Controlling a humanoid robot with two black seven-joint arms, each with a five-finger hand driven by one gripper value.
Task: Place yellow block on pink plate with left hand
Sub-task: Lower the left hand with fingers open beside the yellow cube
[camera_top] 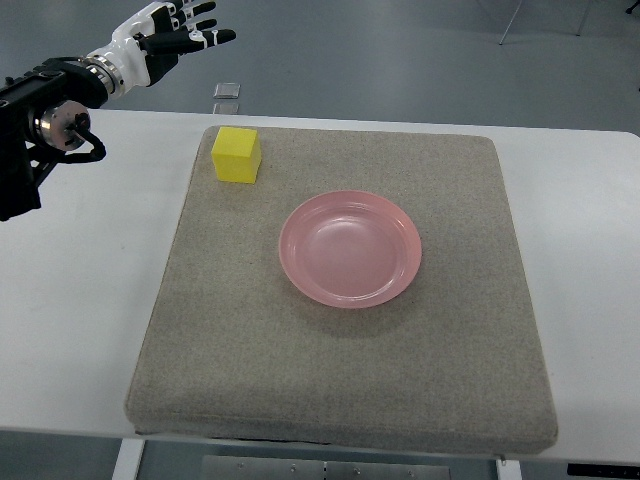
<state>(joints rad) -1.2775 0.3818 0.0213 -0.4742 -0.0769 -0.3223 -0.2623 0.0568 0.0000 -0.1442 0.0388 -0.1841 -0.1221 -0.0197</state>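
One yellow block (237,154) on the grey mat (340,300), below and to the right of the left hand (175,38), well apart from it. Probably light and stiff, with flat smooth sides; best taken by two opposite faces. Further right and lower, the empty pink plate (350,248). Hand raised above the tabletop (80,300) edge, fingers stretched out and loosely spread, holding nothing, forearm coming from the left.
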